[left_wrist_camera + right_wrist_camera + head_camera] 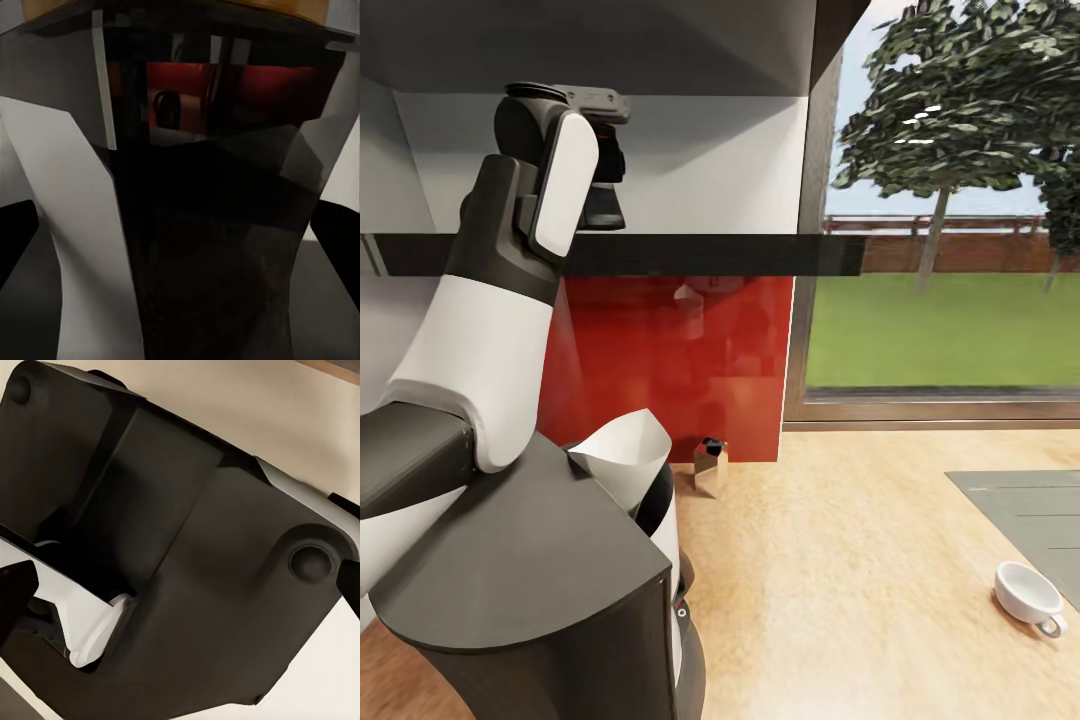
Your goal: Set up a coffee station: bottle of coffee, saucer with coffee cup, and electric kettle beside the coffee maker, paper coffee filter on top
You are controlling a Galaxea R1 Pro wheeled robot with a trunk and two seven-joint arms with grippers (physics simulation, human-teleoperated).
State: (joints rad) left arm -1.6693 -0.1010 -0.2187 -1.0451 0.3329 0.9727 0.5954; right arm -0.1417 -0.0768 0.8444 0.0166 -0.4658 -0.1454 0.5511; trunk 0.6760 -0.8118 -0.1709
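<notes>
The left arm is raised to the shelf, with the left hand just above the slab, against the back wall. In the left wrist view a dark jar, taken to be the bottle, is seen square between the dark fingers, amber cap at the far end, axis upright. Contact cannot be told, nor the hand's opening. The coffee maker stands on the desk directly below; the filter sits on top of it. The cup lies well apart to the right, empty. The right hand's state cannot be told.
</notes>
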